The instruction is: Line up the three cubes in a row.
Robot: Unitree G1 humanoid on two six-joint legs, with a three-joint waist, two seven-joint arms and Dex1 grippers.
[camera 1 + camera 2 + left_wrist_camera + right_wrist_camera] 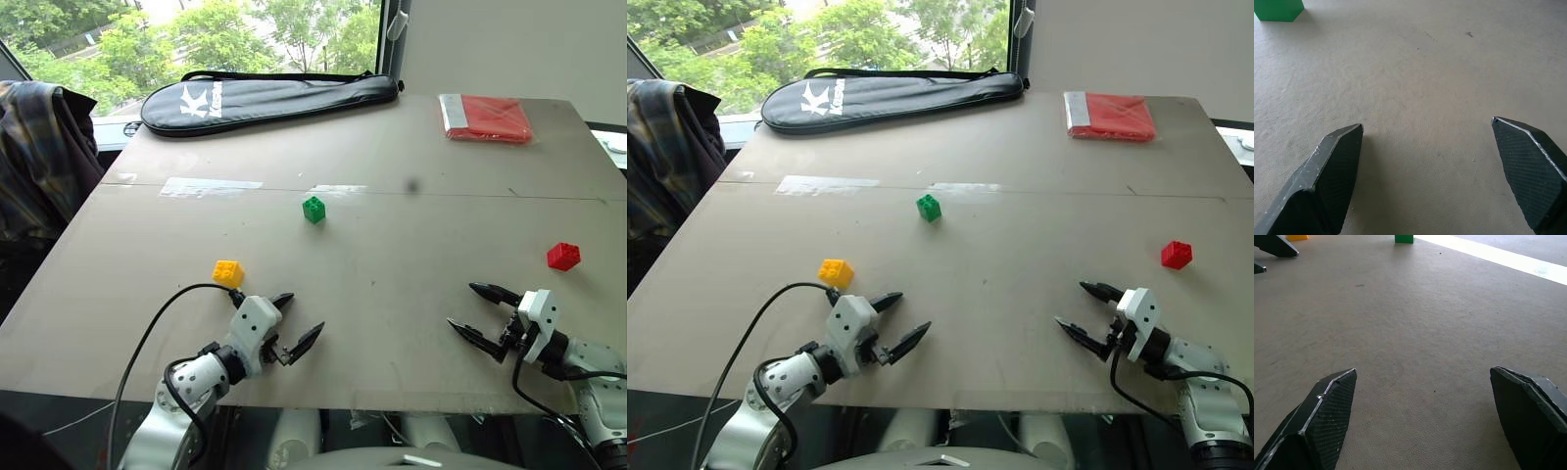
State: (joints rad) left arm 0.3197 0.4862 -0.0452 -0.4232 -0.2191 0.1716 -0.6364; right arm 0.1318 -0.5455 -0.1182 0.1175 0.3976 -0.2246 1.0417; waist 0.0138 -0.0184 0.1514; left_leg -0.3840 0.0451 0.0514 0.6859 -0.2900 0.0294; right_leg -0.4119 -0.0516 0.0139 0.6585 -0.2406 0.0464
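Note:
Three small studded cubes lie apart on the grey table [392, 176]. The green cube [313, 209] sits near the middle, the yellow cube [227, 272] at the front left, the red cube [563, 256] at the right. My left gripper [298, 319] hovers open just right of and nearer than the yellow cube, nothing between its fingers. Near the front right edge my right gripper [472, 309] is open and empty, in front of and left of the red cube. The green cube [1278, 10] also appears in the left wrist view, far beyond the fingers.
A black racket bag [265, 98] lies along the table's far left edge. A flat red packet [485, 117] rests at the far right corner. Strips of clear tape [211, 186] cross the table behind the green cube. A plaid garment [39, 157] hangs off to the left.

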